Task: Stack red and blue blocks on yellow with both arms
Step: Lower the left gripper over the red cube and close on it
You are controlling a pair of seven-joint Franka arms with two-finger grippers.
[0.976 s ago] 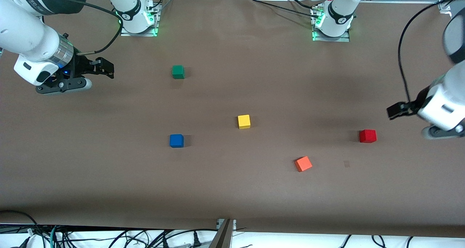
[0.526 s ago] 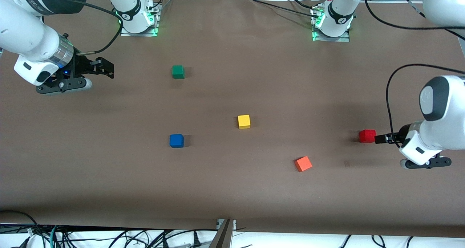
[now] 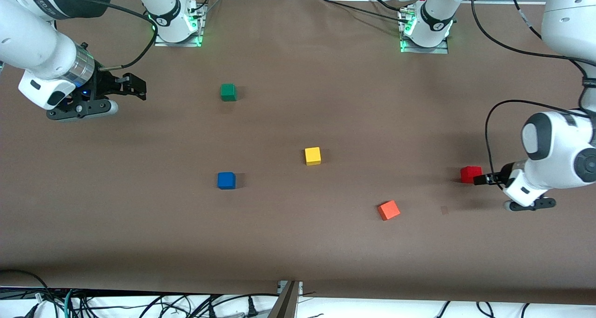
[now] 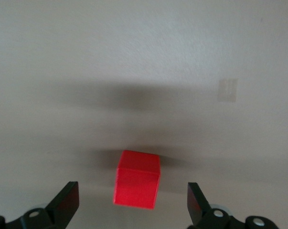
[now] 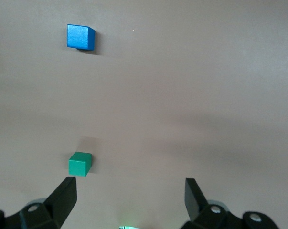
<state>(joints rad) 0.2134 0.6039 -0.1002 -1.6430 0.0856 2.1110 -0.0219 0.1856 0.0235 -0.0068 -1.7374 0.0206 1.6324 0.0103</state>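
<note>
The red block (image 3: 470,173) lies on the table near the left arm's end; it also shows in the left wrist view (image 4: 137,180). My left gripper (image 3: 479,179) is open, still above the height of the red block, with the block lying ahead between the lines of its two fingers, apart from them. The yellow cube (image 3: 312,155) sits near the table's middle. The blue block (image 3: 226,180) lies toward the right arm's end and shows in the right wrist view (image 5: 80,36). My right gripper (image 3: 135,87) is open and empty, waiting above the table at the right arm's end.
A green cube (image 3: 228,92) lies farther from the front camera than the blue block, also in the right wrist view (image 5: 80,163). An orange cube (image 3: 388,210) lies nearer the camera, between yellow and red. A small pale mark (image 3: 444,210) is on the brown table.
My left arm has swung down from above the table's end, and its open gripper has come lower, still above the height of the red block. The right arm has not moved.
</note>
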